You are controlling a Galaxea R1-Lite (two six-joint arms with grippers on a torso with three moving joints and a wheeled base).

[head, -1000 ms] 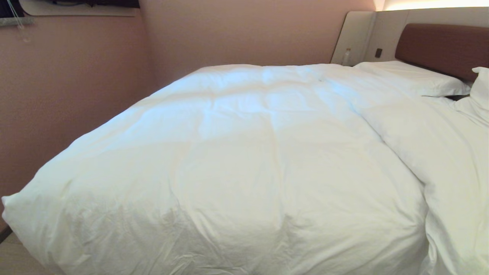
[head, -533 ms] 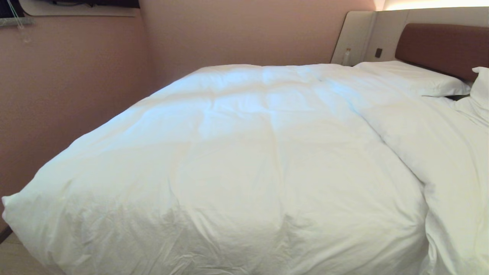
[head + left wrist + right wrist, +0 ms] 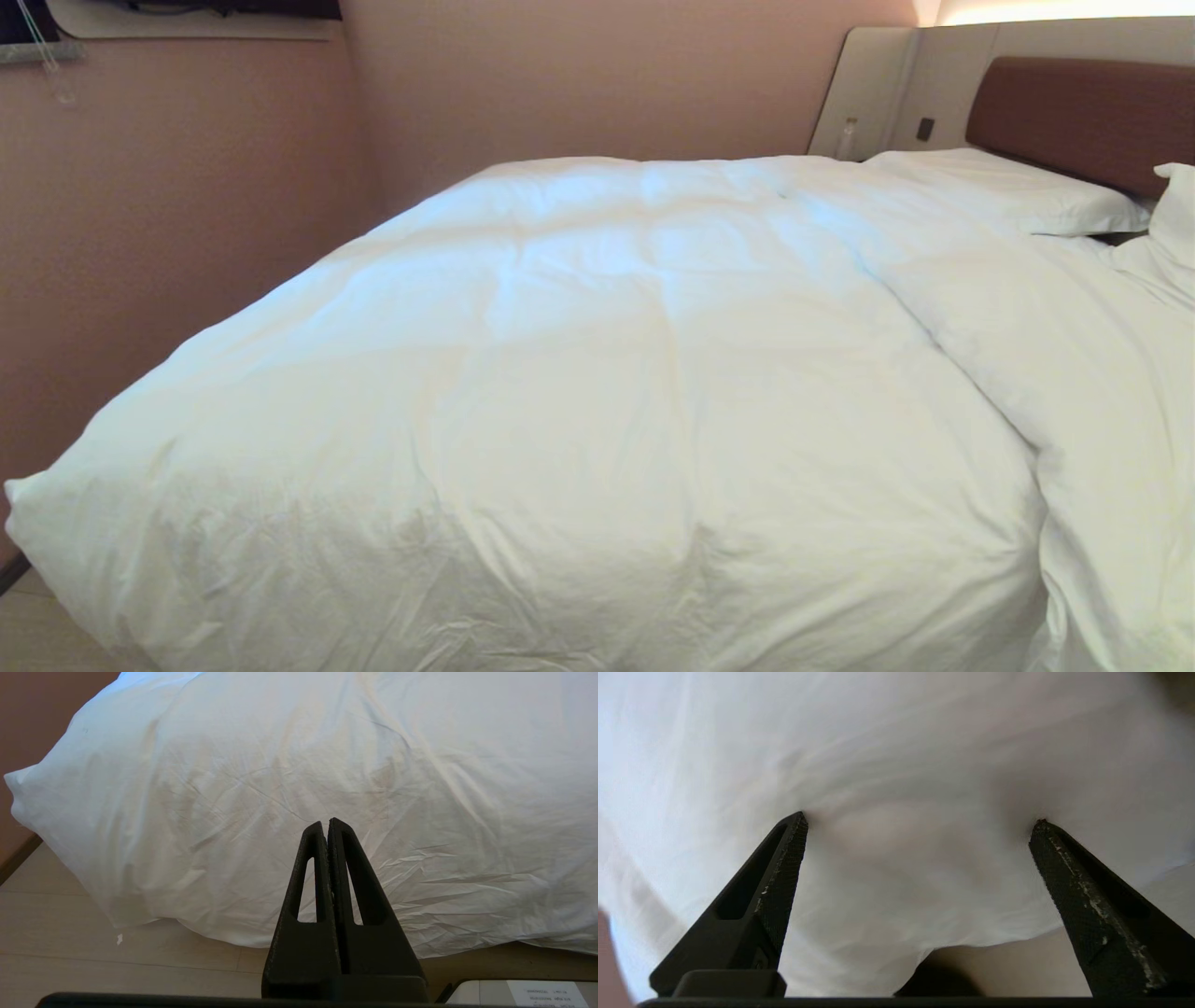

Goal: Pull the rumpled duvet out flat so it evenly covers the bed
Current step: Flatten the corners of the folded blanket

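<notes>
Duvet (image 3: 597, 373) spread over most of bed (image 3: 1083, 112), long side draped over near edge and hanging toward floor (image 3: 56, 952). Task judged well along: broad middle lies fairly flat and reaches far edge by wall (image 3: 187, 233). Left undone, by the look of it: long raised fold running down right side from far edge to near edge, with a second layer bunched beyond it at right edge. Near-left corner puffed and jutting past bed edge rather than hanging square. Likely remaining: pull right side out to flatten that ridge and even the overhang.

Puffy, white, quilted in wide panels with shallow seams; fine creasing thickest along hanging near edge. Soft, bulky, apt to spring back after a tug.

Right gripper (image 3: 920, 821) close against hanging cloth at near edge, fingers spread wide, both tips pressed into fabric, a bulge of cloth between them, nothing pinched yet. Dark gap and bare floor visible beneath hem there. Probably set to close on that fold.

Left gripper (image 3: 325, 823) parked short of near edge, fingers pressed together, empty, pointing at draped duvet above floor.

Two pillows (image 3: 1008, 191) at headboard end, one flat, one at far right edge partly out of frame.
</notes>
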